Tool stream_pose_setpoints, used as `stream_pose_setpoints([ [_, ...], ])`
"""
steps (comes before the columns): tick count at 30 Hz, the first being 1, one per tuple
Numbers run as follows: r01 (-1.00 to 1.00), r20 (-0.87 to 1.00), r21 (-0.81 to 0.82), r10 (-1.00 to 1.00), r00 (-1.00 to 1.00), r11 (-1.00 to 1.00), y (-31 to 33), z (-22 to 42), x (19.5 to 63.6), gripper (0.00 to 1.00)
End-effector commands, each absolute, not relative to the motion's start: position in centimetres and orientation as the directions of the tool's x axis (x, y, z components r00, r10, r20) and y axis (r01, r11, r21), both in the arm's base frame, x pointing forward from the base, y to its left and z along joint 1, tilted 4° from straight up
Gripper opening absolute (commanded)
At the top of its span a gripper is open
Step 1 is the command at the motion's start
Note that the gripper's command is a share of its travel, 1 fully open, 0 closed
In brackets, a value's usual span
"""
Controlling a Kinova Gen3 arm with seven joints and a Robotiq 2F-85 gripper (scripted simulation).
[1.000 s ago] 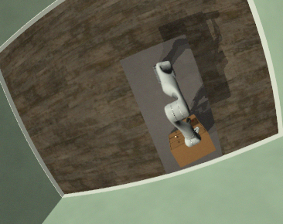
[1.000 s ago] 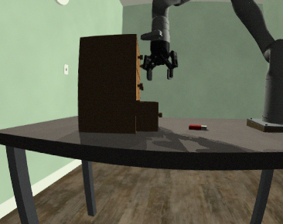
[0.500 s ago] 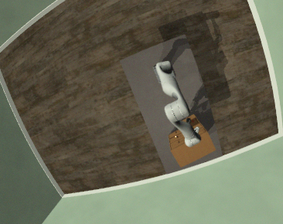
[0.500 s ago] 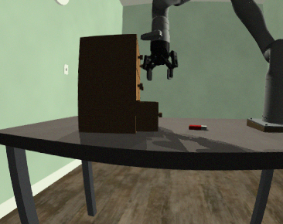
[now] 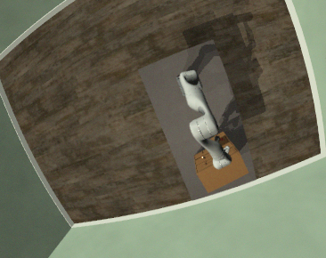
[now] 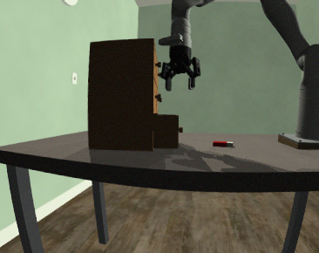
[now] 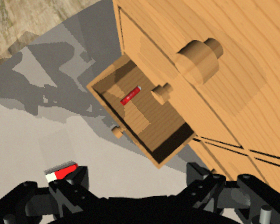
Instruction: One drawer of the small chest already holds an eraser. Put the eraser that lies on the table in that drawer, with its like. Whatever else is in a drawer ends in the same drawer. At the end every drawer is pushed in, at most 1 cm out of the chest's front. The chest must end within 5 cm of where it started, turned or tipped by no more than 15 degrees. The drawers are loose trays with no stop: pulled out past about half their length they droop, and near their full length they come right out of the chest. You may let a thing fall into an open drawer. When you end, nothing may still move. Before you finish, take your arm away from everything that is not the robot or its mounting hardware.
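The wooden chest (image 5: 227,178) (image 6: 121,93) (image 7: 261,60) stands upright. Its bottom drawer (image 6: 166,131) (image 7: 163,120) is pulled partly out and looks level. A small red eraser (image 7: 130,95) with a pale end lies inside it. The other eraser (image 6: 220,144) (image 7: 65,172), red and white, lies on the table in front of the chest, beyond the drawer's knob. My gripper (image 6: 179,86) (image 7: 137,176) is open and empty. It points down in front of the upper drawers, well above the open drawer and the table eraser. In the top view the arm hides the gripper.
Knobs of closed drawers (image 7: 198,62) (image 6: 158,98) stick out of the chest's front near my fingers. The open drawer's knob (image 6: 180,129) (image 7: 117,132) points toward the robot base (image 6: 307,140). The table's long edge (image 6: 209,180) runs beside the chest.
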State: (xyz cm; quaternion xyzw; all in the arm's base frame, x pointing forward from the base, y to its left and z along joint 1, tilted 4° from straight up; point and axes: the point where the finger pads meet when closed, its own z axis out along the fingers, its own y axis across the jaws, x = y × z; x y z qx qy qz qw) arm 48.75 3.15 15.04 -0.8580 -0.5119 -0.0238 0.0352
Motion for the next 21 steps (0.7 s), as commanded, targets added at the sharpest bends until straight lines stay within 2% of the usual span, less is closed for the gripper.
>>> stream_pose_setpoints([
  [1,0.880,0.078,-0.034,0.877,0.475,-0.474,3.15,15.12,48.80,1.00],
  [21,0.875,0.077,-0.035,0.872,0.484,-0.483,3.11,15.24,48.69,1.00],
])
